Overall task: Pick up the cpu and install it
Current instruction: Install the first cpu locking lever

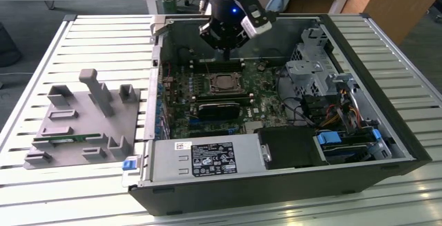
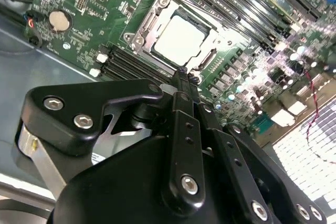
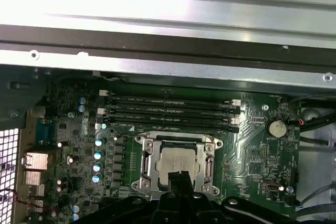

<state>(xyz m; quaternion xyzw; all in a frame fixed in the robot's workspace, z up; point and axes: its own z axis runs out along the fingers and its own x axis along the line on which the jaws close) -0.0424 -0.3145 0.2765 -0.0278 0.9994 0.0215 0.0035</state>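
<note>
Power supply unit [image 1: 207, 159] sits at the near edge of the open computer case [image 1: 386, 107], which lies on its side on the slatted metal surface [image 1: 103, 40]. Green motherboard [image 1: 228, 102] fills the case floor. Cpu [image 1: 223, 83] is seated flat in its metal-framed socket [image 3: 176, 163] near the board's middle; silver-grey top plate is exposed in both wrist views [image 2: 179, 38] [image 3: 178, 162]. Socket frame appears open around it. Four dark memory slots [image 3: 170, 114] run parallel just beyond the socket, toward the far case wall.

Claw [image 1: 225, 56] hangs inside the case above the far part of the board, just beyond the cpu and not touching it. Its two black fingers [image 2: 184, 95] are pressed together with nothing between them; tip points toward the socket's edge.

Grey plastic holder block [image 1: 79, 125] rests on the surface at the exterior view's left, well apart from the case, with a thin green memory stick [image 1: 65, 138] lying in one of its near slots.
</note>
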